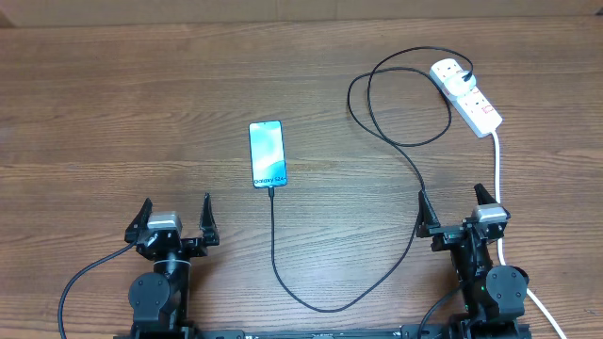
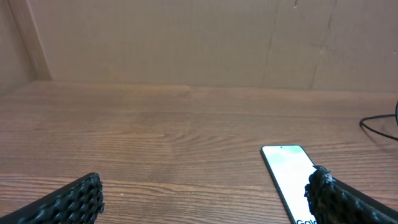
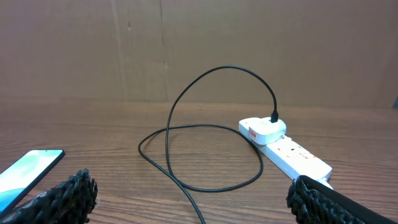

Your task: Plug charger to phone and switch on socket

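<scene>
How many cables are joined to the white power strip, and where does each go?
2. The black cable leaves the plug at the far end of the power strip, loops, and reaches the phone. The thick white cord leaves the near end toward the right arm.

a wooden table [image 1: 113,113] with brown grain running left to right fills the overhead view. along its far edge stands a plain tan board [image 2: 186,37], upright, with faint vertical seams and a few small dark marks
</scene>
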`<state>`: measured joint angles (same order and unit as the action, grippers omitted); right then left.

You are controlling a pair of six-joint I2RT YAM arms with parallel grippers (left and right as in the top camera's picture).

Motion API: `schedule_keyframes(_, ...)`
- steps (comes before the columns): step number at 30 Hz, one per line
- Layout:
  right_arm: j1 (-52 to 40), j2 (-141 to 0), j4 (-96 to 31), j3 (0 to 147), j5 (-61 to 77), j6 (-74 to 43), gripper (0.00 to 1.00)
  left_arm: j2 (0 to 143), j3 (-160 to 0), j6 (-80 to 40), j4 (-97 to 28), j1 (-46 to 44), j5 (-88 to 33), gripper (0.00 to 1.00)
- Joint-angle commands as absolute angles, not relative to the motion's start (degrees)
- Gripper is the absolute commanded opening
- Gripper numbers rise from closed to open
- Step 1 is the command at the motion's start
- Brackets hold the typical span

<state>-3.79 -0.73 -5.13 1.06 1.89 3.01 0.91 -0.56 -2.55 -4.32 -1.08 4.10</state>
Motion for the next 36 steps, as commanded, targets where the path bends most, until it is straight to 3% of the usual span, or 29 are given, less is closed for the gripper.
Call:
schedule_keyframes(1, -4.05, -0.16, -4.82, 0.47, 1.34, 3.09, 1.00, 0.21, -0.27, -1.28, -4.23, -0.67, 3.40, 0.99)
schedule_keyframes(36, -3.90, -0.16, -4.82, 0.47, -0.36, 3.09, 1.00, 0.21, -0.27, -1.28, -4.23, -0.67, 3.40, 0.99)
